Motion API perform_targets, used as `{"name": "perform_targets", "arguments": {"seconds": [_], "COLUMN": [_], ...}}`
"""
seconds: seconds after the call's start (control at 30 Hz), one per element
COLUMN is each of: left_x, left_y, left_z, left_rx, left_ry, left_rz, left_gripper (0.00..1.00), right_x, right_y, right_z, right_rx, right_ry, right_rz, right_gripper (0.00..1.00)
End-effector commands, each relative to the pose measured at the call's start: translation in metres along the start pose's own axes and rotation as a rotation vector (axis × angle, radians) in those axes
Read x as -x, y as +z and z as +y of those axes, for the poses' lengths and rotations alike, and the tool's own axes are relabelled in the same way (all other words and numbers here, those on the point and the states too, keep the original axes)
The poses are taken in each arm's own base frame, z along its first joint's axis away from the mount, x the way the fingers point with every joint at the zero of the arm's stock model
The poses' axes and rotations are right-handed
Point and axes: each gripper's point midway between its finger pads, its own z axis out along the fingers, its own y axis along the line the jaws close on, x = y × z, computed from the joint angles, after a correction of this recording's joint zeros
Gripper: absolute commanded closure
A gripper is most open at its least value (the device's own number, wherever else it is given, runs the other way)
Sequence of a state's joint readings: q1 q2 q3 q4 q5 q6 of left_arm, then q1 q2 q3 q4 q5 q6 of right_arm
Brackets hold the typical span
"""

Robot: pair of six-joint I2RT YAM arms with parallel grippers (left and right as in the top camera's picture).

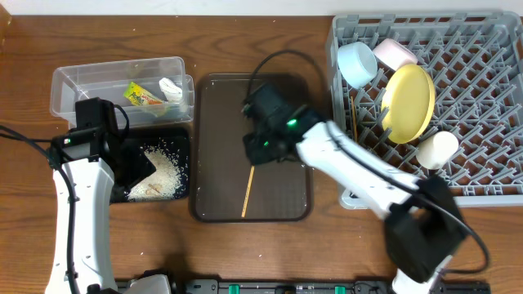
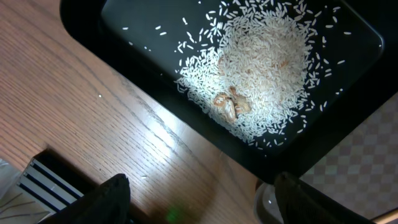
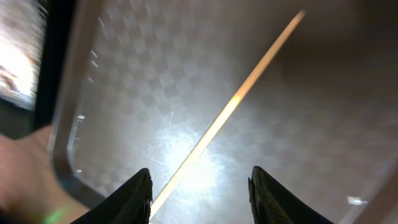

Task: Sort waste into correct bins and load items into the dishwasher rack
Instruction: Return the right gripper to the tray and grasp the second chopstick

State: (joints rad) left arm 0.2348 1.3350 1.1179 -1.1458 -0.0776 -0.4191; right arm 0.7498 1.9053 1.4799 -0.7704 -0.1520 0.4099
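One wooden chopstick (image 1: 248,192) lies on the dark brown tray (image 1: 212,122). My right gripper (image 1: 263,151) hovers open just above its upper end; in the right wrist view the chopstick (image 3: 236,106) runs diagonally between the open fingers (image 3: 200,196). My left gripper (image 1: 135,166) is open and empty over the black tray (image 1: 181,143) that holds the rice (image 1: 159,171); the left wrist view shows the rice pile (image 2: 261,62) beyond the fingers (image 2: 202,199). The clear tub (image 1: 82,82) holds the wrapper (image 1: 140,95) and white scrap (image 1: 171,88). The rack (image 1: 490,49) holds the blue bowl (image 1: 357,64), pinkish bowl (image 1: 394,53), yellow plate (image 1: 411,102) and cup (image 1: 437,149).
A thin wooden stick (image 1: 353,114) stands by the rack's left wall. Small brown bits (image 2: 230,106) lie among the rice. The brown tray sits between the black tray and the rack. Bare wooden table (image 1: 245,33) surrounds them.
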Motion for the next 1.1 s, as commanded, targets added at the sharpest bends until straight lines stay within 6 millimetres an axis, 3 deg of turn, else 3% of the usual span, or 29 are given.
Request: {"name": "perform_targets", "arguments": {"seconds": [0.0,0.27,0.37,0.43,0.7,0.9,1.07], "left_x": [-0.001,-0.001,-0.001,-0.001,-0.001,-0.001,-0.001], "left_y": [-0.001,-0.001,-0.001,-0.001,-0.001,-0.001,-0.001], "left_z": [0.002,0.002,0.002,0.002,0.002,0.002,0.002], "left_rx": [0.001,0.001,0.002,0.002,0.002,0.002,0.002], "left_ry": [-0.011,-0.011,-0.010,-0.011,-0.011,-0.010,-0.011], "left_rz": [-0.001,-0.001,-0.001,-0.001,0.000,0.000,-0.001], "left_gripper": [0.23,0.23,0.23,0.23,0.23,0.23,0.23], "right_x": [-0.017,-0.051,-0.056,-0.055,-0.049,-0.035,-0.009], "right_y": [0.033,0.083,0.089,0.088,0.078,0.057,0.013], "right_z": [0.003,-0.004,-0.007,-0.013,-0.049,-0.073,-0.080], "right_rx": [-0.077,-0.146,-0.161,-0.185,-0.283,-0.285,-0.245], "right_ry": [0.072,0.100,0.115,0.122,0.225,0.250,0.170], "right_rz": [0.051,0.172,0.192,0.187,0.178,0.160,0.076], "right_gripper": [0.51,0.54,0.61,0.74,0.99,0.99,0.99]}}
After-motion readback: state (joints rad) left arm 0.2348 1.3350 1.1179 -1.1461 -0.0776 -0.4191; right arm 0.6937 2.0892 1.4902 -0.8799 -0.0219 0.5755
